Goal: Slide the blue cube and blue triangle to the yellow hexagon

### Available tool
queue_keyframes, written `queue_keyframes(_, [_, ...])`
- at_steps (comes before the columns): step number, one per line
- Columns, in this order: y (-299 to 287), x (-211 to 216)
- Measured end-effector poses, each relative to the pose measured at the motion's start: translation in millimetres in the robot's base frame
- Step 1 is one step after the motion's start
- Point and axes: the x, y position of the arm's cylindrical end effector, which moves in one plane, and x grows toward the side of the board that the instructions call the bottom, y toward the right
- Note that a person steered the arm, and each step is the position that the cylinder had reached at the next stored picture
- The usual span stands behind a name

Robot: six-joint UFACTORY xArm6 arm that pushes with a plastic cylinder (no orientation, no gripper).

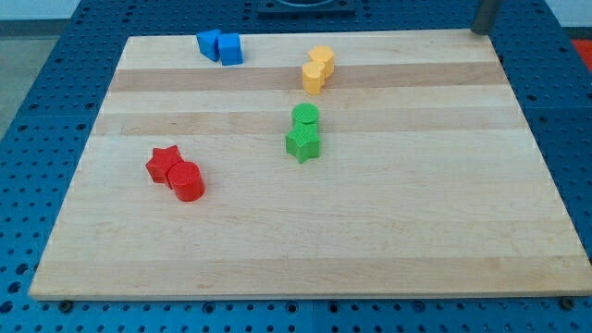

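Observation:
The blue triangle (208, 43) and the blue cube (230, 49) touch each other at the board's top edge, left of centre. Two yellow blocks touch to their right: one (314, 77) looks like the hexagon, and the other (322, 60) sits just below it, its shape unclear. A gap of bare board separates the blue pair from the yellow pair. My tip (480, 30) shows at the view's top right, by the board's top right corner, far from all the blocks.
A green round block (305, 116) and a green star (302, 143) touch near the board's centre, below the yellow pair. A red star (164, 164) and a red round block (187, 181) touch at the left. The wooden board (370, 240) lies on a blue surface.

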Motion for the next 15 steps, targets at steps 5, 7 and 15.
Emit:
queue_keyframes(5, [-236.6, 9.0])
queue_keyframes(7, [-329.7, 82.6])
queue_keyframes(15, [-416.9, 40.5])
